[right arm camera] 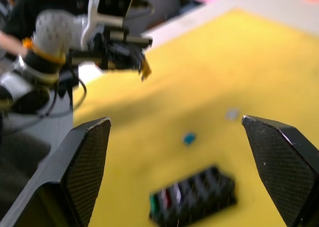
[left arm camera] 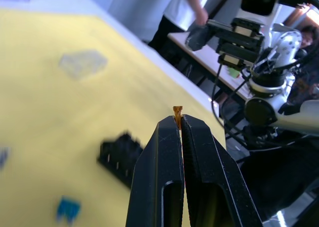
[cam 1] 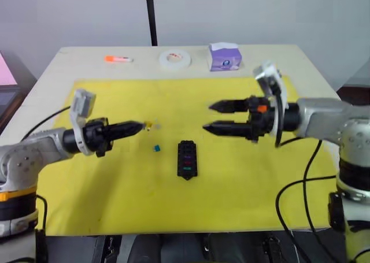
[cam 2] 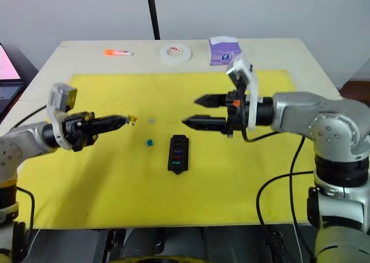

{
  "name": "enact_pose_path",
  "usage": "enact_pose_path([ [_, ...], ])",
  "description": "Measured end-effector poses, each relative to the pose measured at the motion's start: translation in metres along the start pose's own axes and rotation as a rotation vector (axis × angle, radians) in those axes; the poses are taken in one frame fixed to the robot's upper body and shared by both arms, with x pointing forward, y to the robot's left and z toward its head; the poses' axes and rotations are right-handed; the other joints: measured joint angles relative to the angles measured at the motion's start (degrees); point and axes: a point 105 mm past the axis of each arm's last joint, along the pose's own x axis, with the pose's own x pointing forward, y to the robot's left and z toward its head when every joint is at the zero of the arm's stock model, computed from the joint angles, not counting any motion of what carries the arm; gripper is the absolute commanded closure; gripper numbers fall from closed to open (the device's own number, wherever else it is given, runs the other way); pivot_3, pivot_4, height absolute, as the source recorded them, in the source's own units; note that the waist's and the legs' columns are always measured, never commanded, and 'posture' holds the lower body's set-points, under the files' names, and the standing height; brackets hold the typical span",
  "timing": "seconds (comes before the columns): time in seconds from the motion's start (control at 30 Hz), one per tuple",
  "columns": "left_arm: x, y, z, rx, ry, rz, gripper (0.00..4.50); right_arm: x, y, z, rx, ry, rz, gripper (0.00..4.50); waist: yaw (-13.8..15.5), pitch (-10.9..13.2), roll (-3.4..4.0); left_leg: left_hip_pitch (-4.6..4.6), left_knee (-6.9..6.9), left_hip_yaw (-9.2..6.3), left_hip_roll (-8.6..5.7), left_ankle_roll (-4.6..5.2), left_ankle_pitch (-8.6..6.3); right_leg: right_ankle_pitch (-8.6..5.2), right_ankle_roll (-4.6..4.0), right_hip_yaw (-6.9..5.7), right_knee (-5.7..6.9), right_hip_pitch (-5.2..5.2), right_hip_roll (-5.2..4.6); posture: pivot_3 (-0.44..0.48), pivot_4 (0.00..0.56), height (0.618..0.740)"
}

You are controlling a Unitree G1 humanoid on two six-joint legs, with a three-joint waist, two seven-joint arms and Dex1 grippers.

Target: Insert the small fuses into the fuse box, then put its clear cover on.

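- Fuse box point(cam 1: 187, 159) on the yellow mat point(cam 1: 115, 182): several slots filled (red, purple, green).
- Left tool point(left arm camera: 178, 123) clenched on an amber fuse point(left arm camera: 177, 111), raised.
- Right tool point(cam 1: 213, 117) released, hovering.

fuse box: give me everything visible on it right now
The fuse box is a small black plastic oblong with one pointed end, lying flat on the yellow mat between the two grippers, touched by neither. Several slots already hold fuses: red, purple and green show. No cover is on it. A loose teal fuse lies beside it, apart.
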Motion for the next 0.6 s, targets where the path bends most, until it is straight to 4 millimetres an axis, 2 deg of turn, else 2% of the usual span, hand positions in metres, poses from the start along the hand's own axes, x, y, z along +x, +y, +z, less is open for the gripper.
enact_pose_path([
  [0.13, 0.012, -0.004, 0.013, 0.028, -0.027, -0.057, 4.47, 0.006, -0.002, 0.009, 0.035, -0.035, 0.007, 0.00, -0.01, 0.00, 0.00, -0.04, 0.04, 0.01, -0.01, 0.00, 0.00, 0.00, 0.02, 0.01, 0.00, 0.00, 0.00, 0.000, 0.150, 0.740],
  [0.23, 0.025, -0.008, 0.022, 0.059, -0.038, -0.104, 4.50, 0.011, -0.003, 0.019, 0.034, -0.063, 0.008, 0.63, -0.01, 0.00, 0.00, -0.04, 0.04, 0.01, -0.01, 0.00, 0.00, 0.01, 0.03, 0.01, 0.02, 0.00, 0.00, 0.000, 0.150, 0.740],
  [0.37, 0.044, -0.012, 0.036, 0.133, -0.072, -0.152, 4.50, 0.026, 0.001, 0.019, 0.052, -0.082, 0.047, 1.94, -0.01, 0.00, 0.01, -0.06, 0.02, -0.01, -0.01, 0.01, 0.00, 0.02, 0.09, 0.01, 0.01, 0.00, 0.02, 0.000, 0.150, 0.740],
  [0.6, 0.055, -0.010, 0.036, 0.155, -0.076, -0.169, 4.50, 0.032, 0.001, 0.022, 0.111, -0.133, 0.070, 1.94, -0.17, 0.00, 0.01, -0.08, 0.02, -0.04, 0.00, 0.01, 0.01, 0.03, 0.12, 0.01, 0.06, -0.03, 0.04, 0.000, 0.150, 0.740],
])
